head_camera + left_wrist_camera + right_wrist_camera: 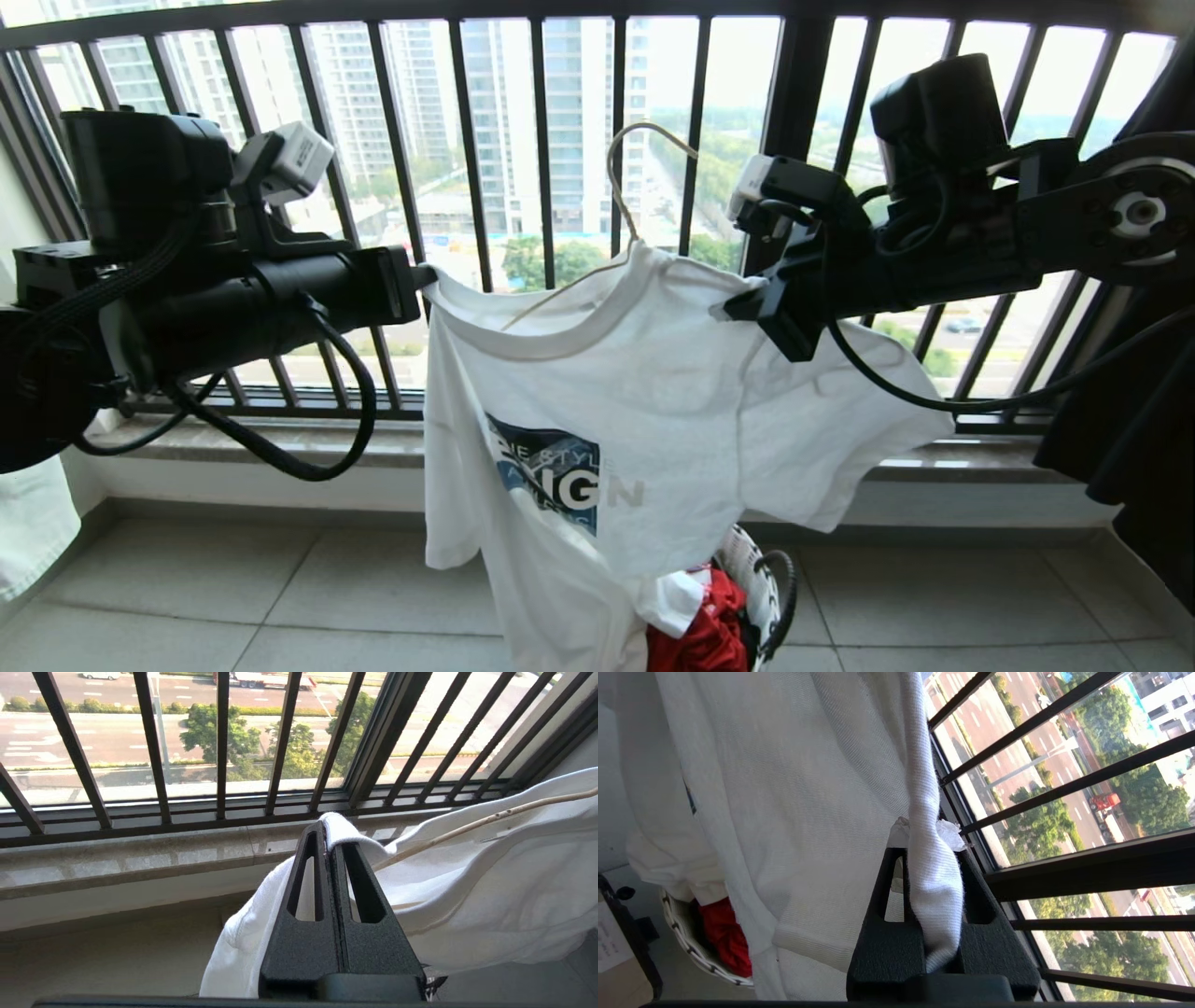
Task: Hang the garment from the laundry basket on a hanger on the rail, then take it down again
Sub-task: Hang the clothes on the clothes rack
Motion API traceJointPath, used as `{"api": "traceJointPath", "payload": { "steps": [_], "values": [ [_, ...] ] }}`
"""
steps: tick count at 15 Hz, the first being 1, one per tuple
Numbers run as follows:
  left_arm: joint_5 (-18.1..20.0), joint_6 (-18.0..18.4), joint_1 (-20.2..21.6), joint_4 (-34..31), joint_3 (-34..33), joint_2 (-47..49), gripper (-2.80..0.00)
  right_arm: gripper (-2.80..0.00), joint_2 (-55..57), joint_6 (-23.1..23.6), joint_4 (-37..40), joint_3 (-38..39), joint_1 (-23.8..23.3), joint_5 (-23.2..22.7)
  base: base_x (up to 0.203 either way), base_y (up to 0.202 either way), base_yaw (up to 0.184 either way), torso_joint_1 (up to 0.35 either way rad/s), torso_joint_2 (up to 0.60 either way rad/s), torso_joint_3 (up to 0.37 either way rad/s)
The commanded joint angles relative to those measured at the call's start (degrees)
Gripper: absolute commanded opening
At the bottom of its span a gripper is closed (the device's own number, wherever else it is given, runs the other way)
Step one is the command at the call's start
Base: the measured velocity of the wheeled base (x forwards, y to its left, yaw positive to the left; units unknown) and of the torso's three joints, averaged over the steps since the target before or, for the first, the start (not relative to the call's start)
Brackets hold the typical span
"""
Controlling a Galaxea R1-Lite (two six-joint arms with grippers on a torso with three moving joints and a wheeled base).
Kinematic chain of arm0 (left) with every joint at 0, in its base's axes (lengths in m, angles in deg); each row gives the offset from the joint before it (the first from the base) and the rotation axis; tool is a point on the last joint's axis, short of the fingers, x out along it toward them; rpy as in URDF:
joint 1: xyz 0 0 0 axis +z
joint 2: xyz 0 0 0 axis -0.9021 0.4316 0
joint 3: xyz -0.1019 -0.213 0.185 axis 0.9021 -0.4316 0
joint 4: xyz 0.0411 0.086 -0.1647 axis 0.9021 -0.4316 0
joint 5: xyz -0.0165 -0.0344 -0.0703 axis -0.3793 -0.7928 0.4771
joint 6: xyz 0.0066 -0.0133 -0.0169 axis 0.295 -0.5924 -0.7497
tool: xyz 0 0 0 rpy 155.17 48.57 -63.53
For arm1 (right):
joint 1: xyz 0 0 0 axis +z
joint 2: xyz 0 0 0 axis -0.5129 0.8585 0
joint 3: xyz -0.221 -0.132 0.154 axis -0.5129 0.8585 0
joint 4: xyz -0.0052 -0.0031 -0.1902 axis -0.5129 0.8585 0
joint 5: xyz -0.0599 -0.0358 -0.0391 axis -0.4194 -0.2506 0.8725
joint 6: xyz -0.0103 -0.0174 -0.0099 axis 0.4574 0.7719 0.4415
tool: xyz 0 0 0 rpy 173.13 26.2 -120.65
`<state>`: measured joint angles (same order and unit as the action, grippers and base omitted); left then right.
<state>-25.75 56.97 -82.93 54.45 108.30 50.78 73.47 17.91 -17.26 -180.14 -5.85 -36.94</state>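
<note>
left arm: it reaches in level from the left side, high up in front of the window bars point(541, 140), and points to the middle.
left end effector point(327, 828): its two black fingers point(303, 891) are pressed tight together. they pinch a fold of the shirt point(653, 401) at one shoulder.
right arm: it comes in from the right side, also high up, and tips down a bit to the middle.
right end effector point(927, 847): its fingers point(882, 933) are nearly closed. a thick roll of the shirt's edge is squeezed between them at the other shoulder.
shirt: it hangs in the air between the two end effectors, spread out by its shoulders. the front with the blue logo point(551, 471) faces the robot. the bottom part droops down to the basket point(761, 583).
hanger point(624, 201): the thin pale wire is inside the shirt. its hook sticks up out of the collar point(569, 341) in front of the bars. one wire arm shows through the neck hole. the hook is not on anything that can be seen.
basket: it sits on the floor point(280, 597) under the shirt, partly hidden by it. a red cloth point(709, 635) lies inside.
sill point(280, 443): a stone ledge runs under the bars, behind the shirt.
</note>
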Motion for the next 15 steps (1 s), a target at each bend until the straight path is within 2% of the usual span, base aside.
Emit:
{"api": "traceJointPath", "payload": {
  "steps": [1,3,8,11,15],
  "values": [
    [0.0,2.2,0.5,-0.3,2.7,2.1,-2.8,-2.8,-1.2,-0.1,0.2,0.7,0.9,-0.3,0.0,0.0,0.0,0.0,0.0,0.0],
    [0.0,3.6,1.0,-0.7,4.3,2.7,-2.8,-2.8,-1.5,-0.2,0.3,1.5,2.1,-0.4,0.0,0.0,0.0,0.0,0.0,0.0],
    [0.0,9.4,2.5,-6.5,10.4,4.3,-2.8,-2.8,-0.9,-1.3,0.1,2.1,4.9,-0.7,0.0,0.0,0.0,0.0,0.0,0.0],
    [0.0,10.6,2.7,-11.3,13.5,4.0,-2.8,-2.8,1.1,-2.7,-0.1,-0.5,5.2,-0.8,0.0,0.0,0.0,0.0,0.0,0.0],
    [0.2,12.2,2.2,-11.4,13.6,3.7,-2.8,-2.8,0.5,-5.4,0.3,-0.7,5.2,-2.8,0.0,0.0,0.0,0.0,0.0,0.0]
  ]
}}
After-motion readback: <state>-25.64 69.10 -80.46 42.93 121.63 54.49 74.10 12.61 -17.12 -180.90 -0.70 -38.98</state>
